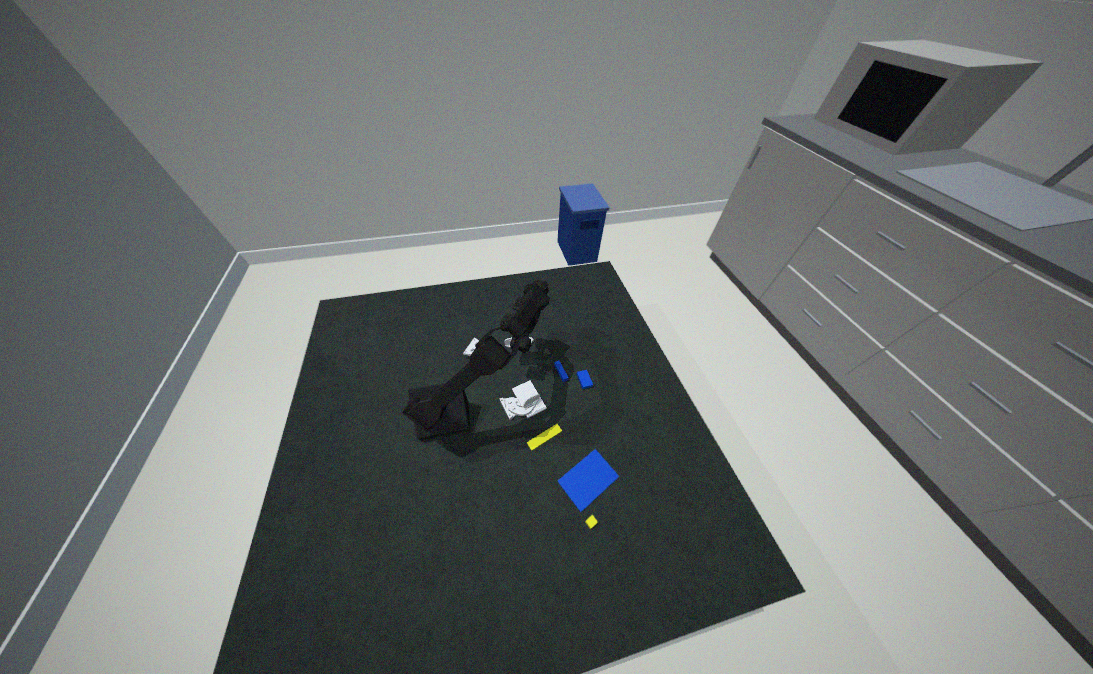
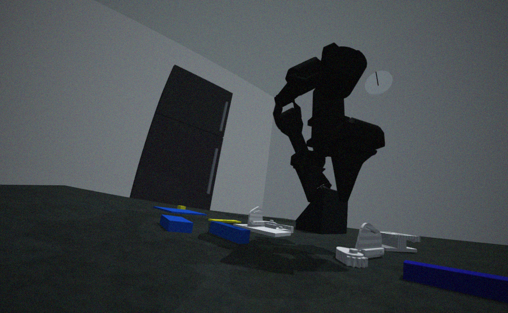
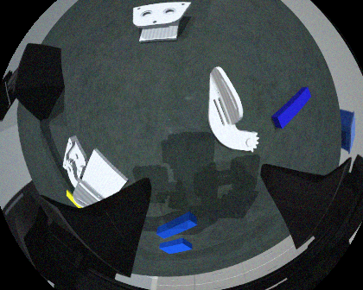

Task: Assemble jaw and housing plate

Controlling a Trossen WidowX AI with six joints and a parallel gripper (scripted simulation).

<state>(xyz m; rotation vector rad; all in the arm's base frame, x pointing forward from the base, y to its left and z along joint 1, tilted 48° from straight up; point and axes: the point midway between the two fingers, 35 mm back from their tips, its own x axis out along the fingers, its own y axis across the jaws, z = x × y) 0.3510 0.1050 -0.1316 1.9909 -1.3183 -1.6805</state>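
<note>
My gripper is open and empty above the mat. The loose white jaw lies on the mat ahead of the fingertips in the wrist view, its toothed end toward the right finger and its ribbed pad raised. The arm partly hides it in the top view. The white base carries the other jaw; the left finger partly covers them in the wrist view. The white housing plate lies apart, at the wrist view's top. The pins are too small to judge.
A dark blue bar lies beside the loose jaw. Two blue blocks lie between the fingers' directions, farther out. A yellow bar, blue sheet and yellow cube lie beyond the base.
</note>
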